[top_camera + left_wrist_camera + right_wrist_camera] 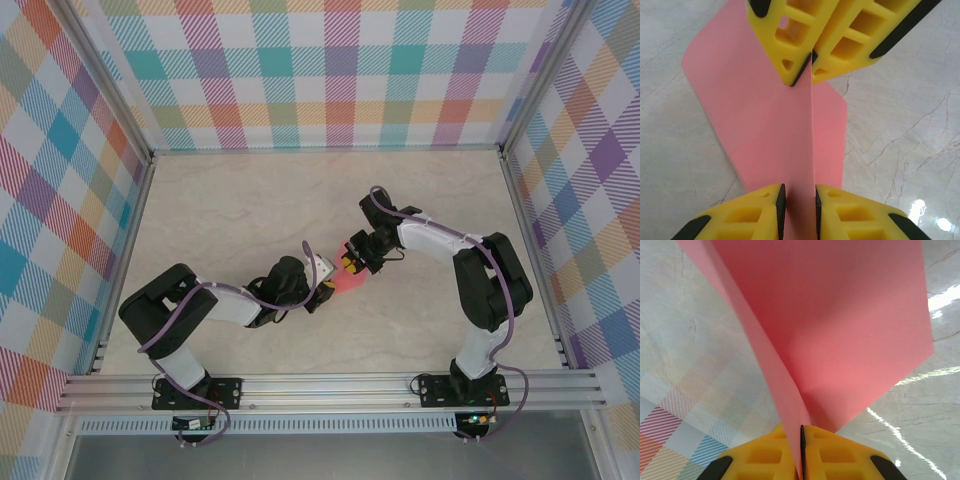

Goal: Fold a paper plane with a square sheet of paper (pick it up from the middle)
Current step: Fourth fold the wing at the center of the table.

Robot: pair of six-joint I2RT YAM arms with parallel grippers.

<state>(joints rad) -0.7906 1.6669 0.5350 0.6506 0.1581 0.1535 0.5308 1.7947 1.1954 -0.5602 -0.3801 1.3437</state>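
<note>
1. Paper [755,125] is mid-table [250,200], between the two arms. It's folded along a centre ridge that stands upright, with a flap sloping down to the tabletop on each side.
2. Left gripper [798,196]: slightly open around the near end of the ridge, with the sheet loose between its black pads [781,200].
3. Right gripper [811,70]: comes in from the opposite end, jaws together on the same ridge, tips biting its top edge.
4. Right wrist view: paper comes straight out of the closed tips and fans away, a narrow flap to the left and a broad one to the right.
5. Top view: the grippers meet nose to nose over the paper. Pink shows just beside the left one and under the right one.
6. Left flap's outer corners are angled, and its edge lies on the table.
</note>
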